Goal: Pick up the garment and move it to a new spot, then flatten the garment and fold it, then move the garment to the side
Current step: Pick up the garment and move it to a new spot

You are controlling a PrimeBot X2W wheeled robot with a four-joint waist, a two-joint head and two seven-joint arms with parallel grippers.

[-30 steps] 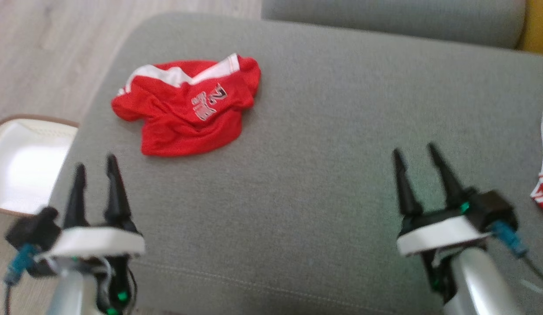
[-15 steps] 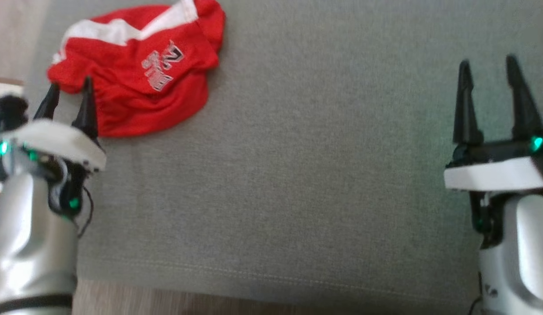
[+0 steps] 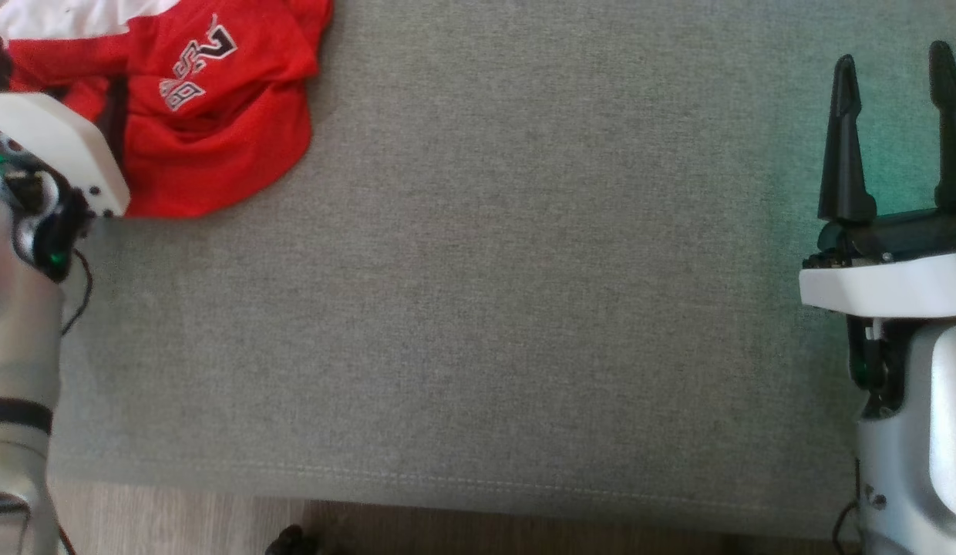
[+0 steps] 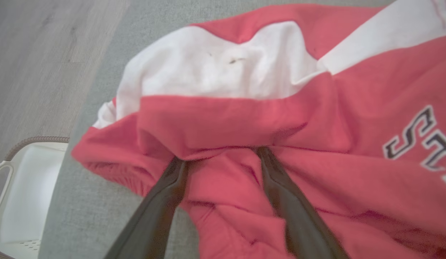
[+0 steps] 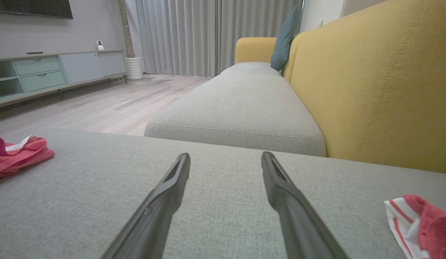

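The garment [image 3: 216,116] is a crumpled red top with a white panel and dark lettering, lying at the far left of the grey cushion [image 3: 486,270]. In the left wrist view my left gripper [image 4: 219,153] is open, its two dark fingers [image 4: 280,187] spread, with both tips tucked under a fold of the garment [image 4: 352,126]. Its white wrist plate [image 3: 62,146] covers the garment's near left edge in the head view. My right gripper [image 3: 894,69] stands open over bare cushion at the far right, well away from the garment [image 5: 18,154], with nothing between its fingers [image 5: 226,158].
A white laundry basket [image 4: 21,194] stands on the wood floor left of the cushion. A red and white striped cloth [image 5: 421,223] lies at the right. A yellow backrest [image 5: 370,90] rises behind. The cushion's front seam [image 3: 447,482] runs near me.
The head camera has tilted down and turned. My left arm has reached forward to the garment, and its fingertips now sit under a fold. Both grippers stay open.
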